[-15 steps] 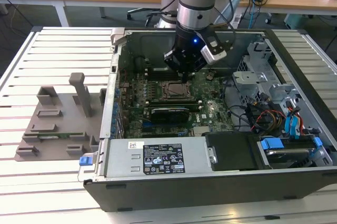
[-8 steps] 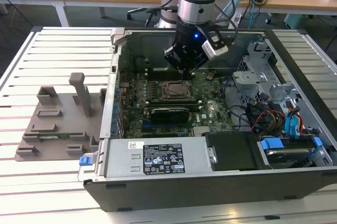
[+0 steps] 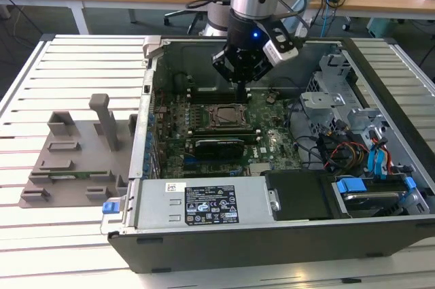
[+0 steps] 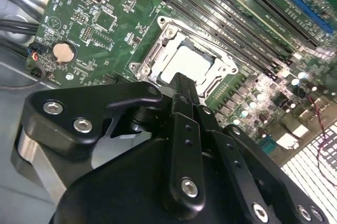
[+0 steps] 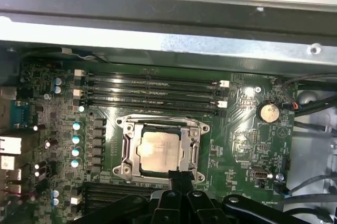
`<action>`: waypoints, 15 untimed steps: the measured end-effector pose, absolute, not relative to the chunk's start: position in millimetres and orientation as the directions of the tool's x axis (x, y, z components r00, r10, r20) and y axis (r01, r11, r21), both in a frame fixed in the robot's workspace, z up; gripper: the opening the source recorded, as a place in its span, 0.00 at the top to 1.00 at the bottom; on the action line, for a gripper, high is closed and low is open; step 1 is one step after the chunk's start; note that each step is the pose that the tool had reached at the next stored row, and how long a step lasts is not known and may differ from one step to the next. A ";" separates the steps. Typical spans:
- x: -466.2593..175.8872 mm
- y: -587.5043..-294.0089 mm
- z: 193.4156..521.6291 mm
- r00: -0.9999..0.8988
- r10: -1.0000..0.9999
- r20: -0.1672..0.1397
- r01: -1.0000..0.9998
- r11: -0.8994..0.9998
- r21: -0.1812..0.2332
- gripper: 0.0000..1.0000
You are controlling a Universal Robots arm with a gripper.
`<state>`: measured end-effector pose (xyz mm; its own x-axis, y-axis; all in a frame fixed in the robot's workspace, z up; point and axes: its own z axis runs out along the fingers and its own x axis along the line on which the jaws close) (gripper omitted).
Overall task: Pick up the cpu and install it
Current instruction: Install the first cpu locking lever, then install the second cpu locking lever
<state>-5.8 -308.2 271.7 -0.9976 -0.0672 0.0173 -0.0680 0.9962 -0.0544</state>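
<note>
Silvery cpu (image 5: 160, 151) is sitting inside the socket frame (image 5: 161, 124); my pincer (image 5: 180, 179) is hovering just above its edge, fingers pressed together, holding nothing. Nudging it askew now risks bending socket pins, I'm judging.

The open computer case (image 3: 272, 234) lies on the desk (image 3: 81, 64), with the motherboard (image 3: 272, 132) on its floor and a moulded tray (image 3: 75, 160) on the desk toward the exterior view's left. The cpu (image 5: 160, 151) sits in the socket (image 5: 126, 147) on the motherboard, beside the memory slots (image 5: 152, 95). The claw (image 3: 242, 79) hangs inside the case above the socket.
</note>
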 end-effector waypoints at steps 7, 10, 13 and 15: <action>-5.8 -308.2 277.9 -0.998 -0.067 0.017 -0.068 0.996 -0.056 0.89; -5.8 -308.2 277.9 -0.998 -0.067 0.017 -0.068 0.996 -0.056 0.89; -5.8 -308.2 277.9 -0.998 -0.067 0.017 -0.068 0.996 -0.056 0.89; -5.8 -308.2 277.9 -0.998 -0.067 0.017 -0.068 0.996 -0.056 0.89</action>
